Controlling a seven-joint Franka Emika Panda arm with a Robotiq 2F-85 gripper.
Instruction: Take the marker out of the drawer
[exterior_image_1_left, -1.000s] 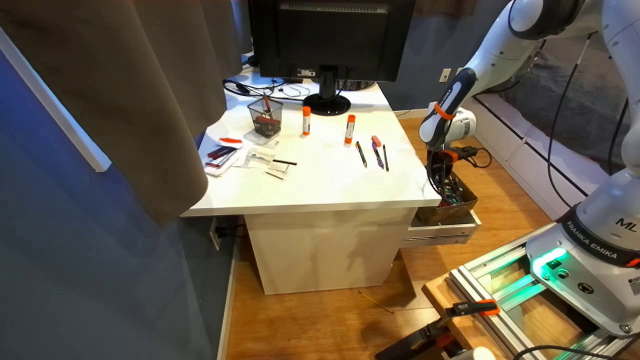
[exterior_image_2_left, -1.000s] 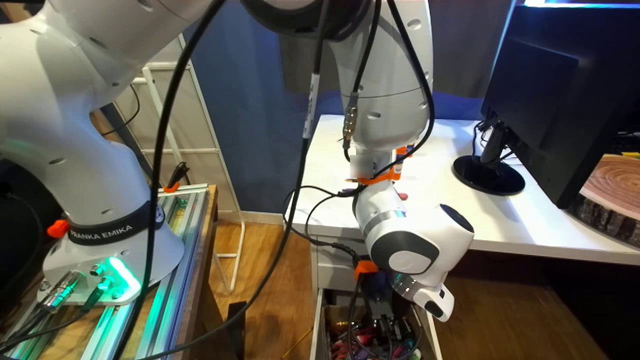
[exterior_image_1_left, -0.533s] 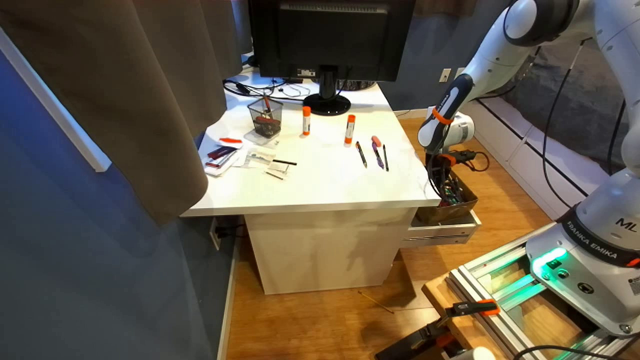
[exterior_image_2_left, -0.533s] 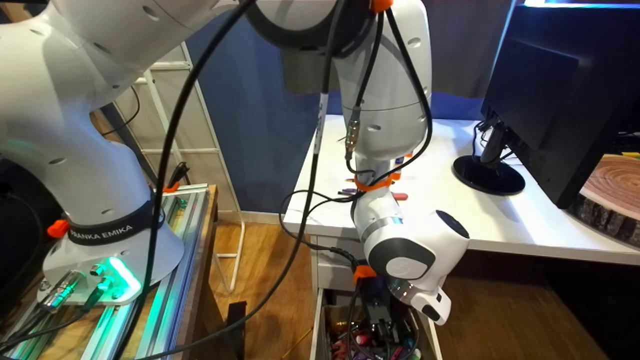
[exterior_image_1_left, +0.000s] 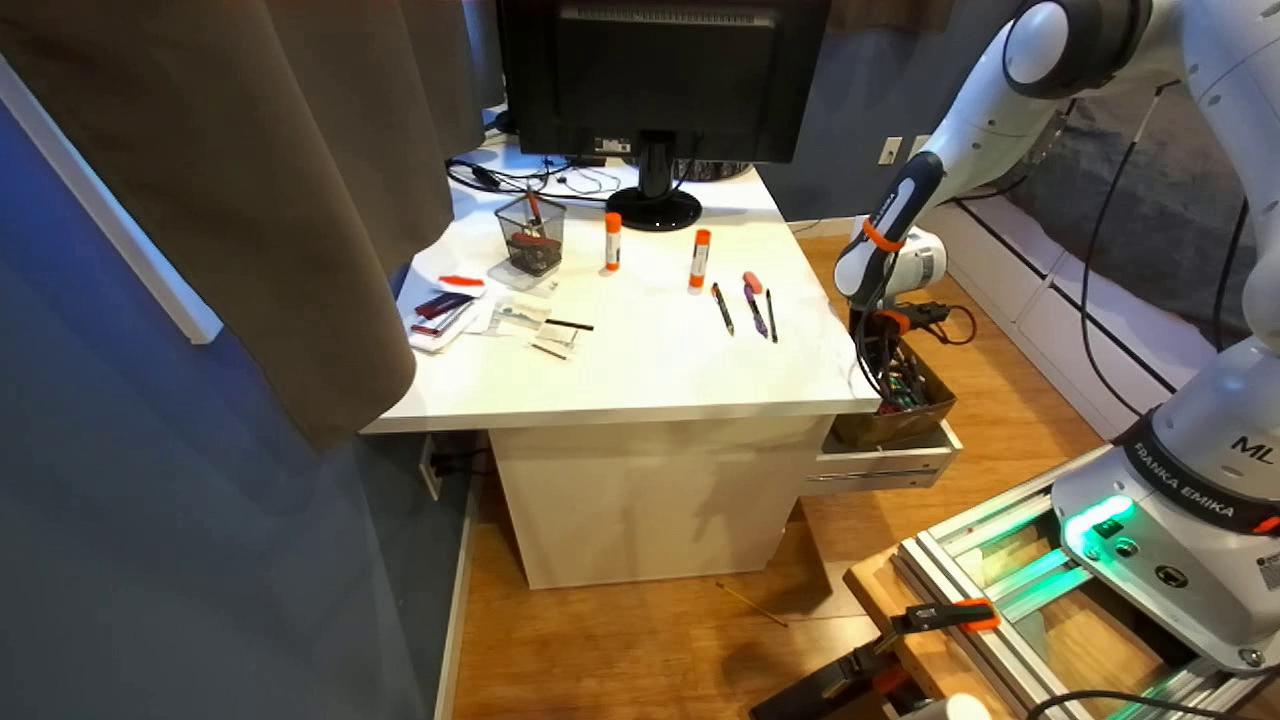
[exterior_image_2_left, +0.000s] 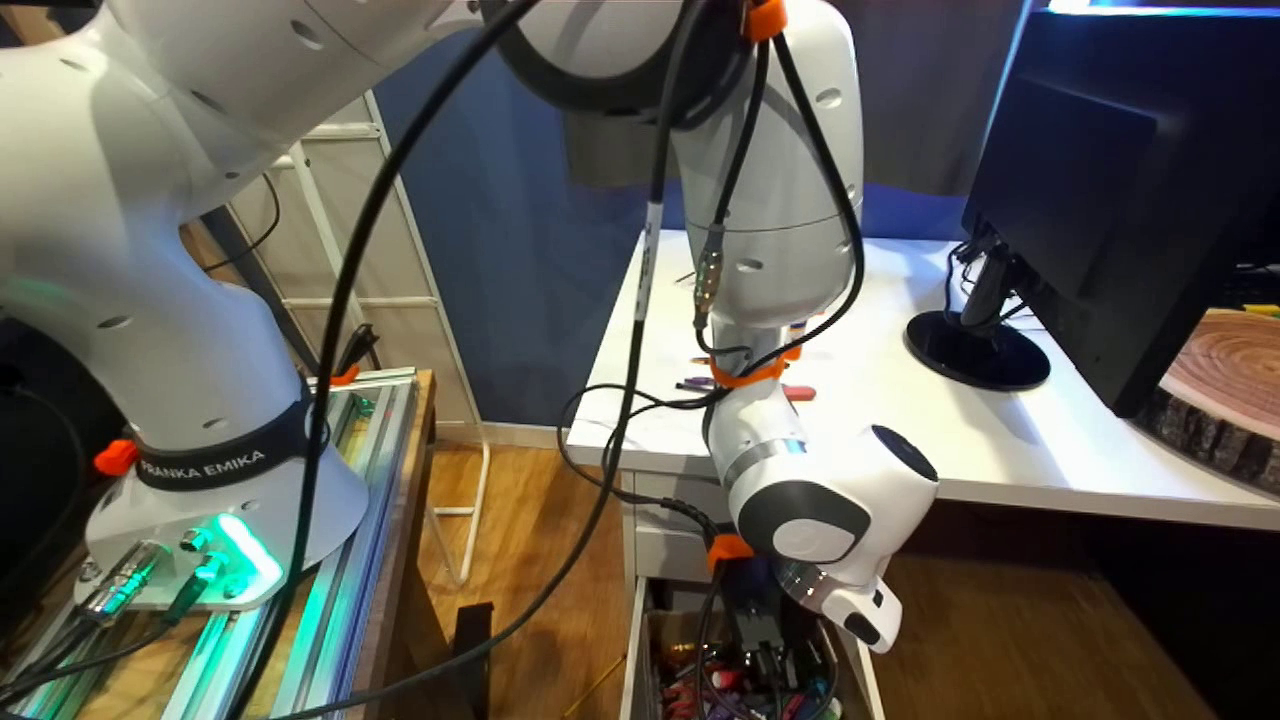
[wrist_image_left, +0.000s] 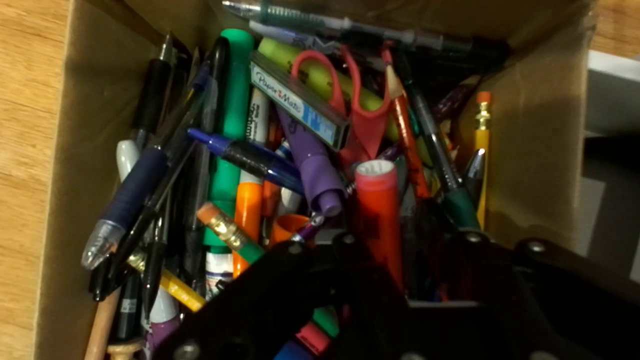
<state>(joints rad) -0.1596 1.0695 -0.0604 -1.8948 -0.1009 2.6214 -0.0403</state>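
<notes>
Glare whitens the desktop (exterior_image_1_left: 650, 375), while the wrist view looks dim.

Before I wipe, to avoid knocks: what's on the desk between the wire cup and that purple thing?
An exterior view shows two orange-capped tubes, then a dark pen.

drawer (exterior_image_2_left: 633, 660): pulled out | pincer (exterior_image_2_left: 778, 665): pointing down into it

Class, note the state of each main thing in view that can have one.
Drawer: pulled out
Cardboard box: open-topped, crowded with pens
Hand: jaws apart
Scissors: blades hidden, cannot tell whether open
Orange-capped tubes: both upright
Mesh cup: upright
Base light: lit green
Monitor: screen hidden, on or off unclear
</notes>
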